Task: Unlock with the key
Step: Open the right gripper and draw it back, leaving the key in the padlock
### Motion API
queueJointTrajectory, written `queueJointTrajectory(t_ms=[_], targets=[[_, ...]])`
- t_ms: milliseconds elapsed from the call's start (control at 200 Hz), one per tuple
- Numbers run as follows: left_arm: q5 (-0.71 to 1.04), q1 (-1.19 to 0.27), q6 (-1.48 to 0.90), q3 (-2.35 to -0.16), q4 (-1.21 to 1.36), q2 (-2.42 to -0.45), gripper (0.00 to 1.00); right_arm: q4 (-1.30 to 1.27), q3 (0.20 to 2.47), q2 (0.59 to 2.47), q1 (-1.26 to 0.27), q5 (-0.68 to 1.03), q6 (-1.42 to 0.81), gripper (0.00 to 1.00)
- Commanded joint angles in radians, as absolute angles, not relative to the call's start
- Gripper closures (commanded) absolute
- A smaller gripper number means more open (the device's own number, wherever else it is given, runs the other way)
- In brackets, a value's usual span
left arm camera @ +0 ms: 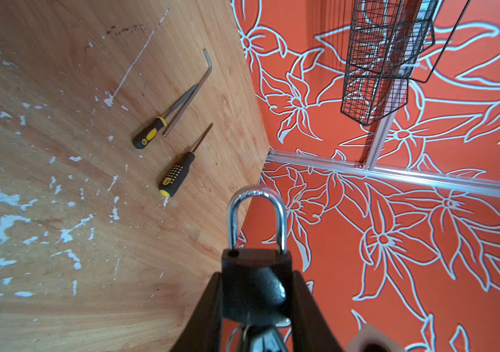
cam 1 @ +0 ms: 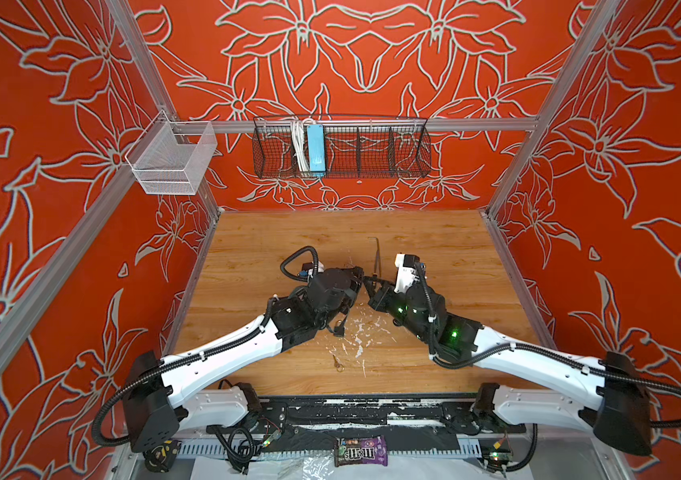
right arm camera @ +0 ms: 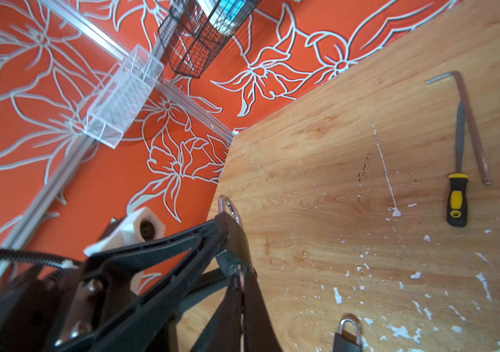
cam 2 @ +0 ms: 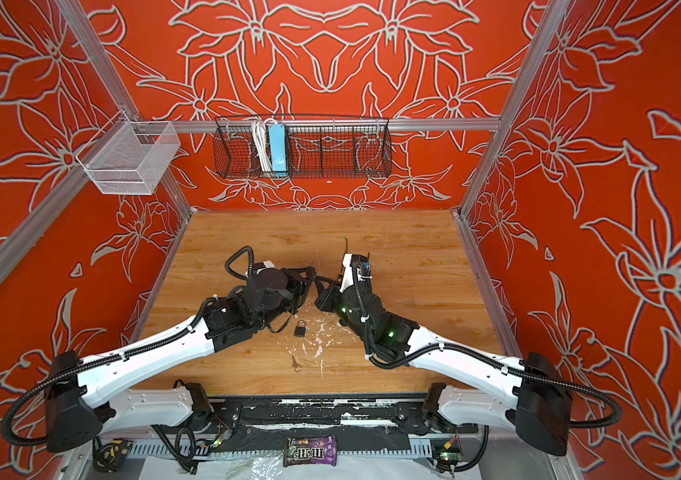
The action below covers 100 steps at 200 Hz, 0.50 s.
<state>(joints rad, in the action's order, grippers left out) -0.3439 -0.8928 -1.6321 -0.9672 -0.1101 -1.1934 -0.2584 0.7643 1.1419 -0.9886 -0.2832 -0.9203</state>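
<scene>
Left gripper [left arm camera: 256,275] clamped on padlock [left arm camera: 254,292], held above table [left arm camera: 59,183] | right gripper [right arm camera: 241,271] pinching key [right arm camera: 242,282] at padlock's bottom, clear only in right wrist view | spare padlock [cam 2: 300,329] lying on table in a top view

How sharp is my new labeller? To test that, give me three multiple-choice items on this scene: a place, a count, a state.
1. The power strip sits in: A the black basket; B the white basket; C the candy bag.
2. Padlocks in sight: A one; B two; C four.
3. The left hand is: A open, empty; B shut on a padlock; C out of view.
Key: 1 A, it stands behind black wire; 2 B, one held, one on the table; 3 B, its fingers clamp the lock body.
</scene>
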Motion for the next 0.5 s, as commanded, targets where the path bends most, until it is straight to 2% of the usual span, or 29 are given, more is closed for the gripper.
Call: queueJointTrajectory(t_ms=[0, 115, 305, 495], targets=[[-0.349, -0.903, -1.564, -0.962, -0.204, -1.140, 1.00, -0.236, 0.804, 1.116, -0.988, -0.307, -0.818, 0.80], [-0.382, -0.880, -1.530, -0.959, -0.261, -1.113, 1.00, -0.185, 0.820, 1.114, -0.986, -0.305, -0.759, 0.68], [-0.369, -0.826, -1.373, -0.969, -0.334, -1.087, 1.00, -0.064, 0.853, 1.085, -0.977, -0.264, -0.683, 0.57], [-0.371, -0.795, -0.933, -0.956, -0.326, -1.030, 1.00, 0.153, 0.941, 1.081, -0.852, 0.057, -0.645, 0.50]])
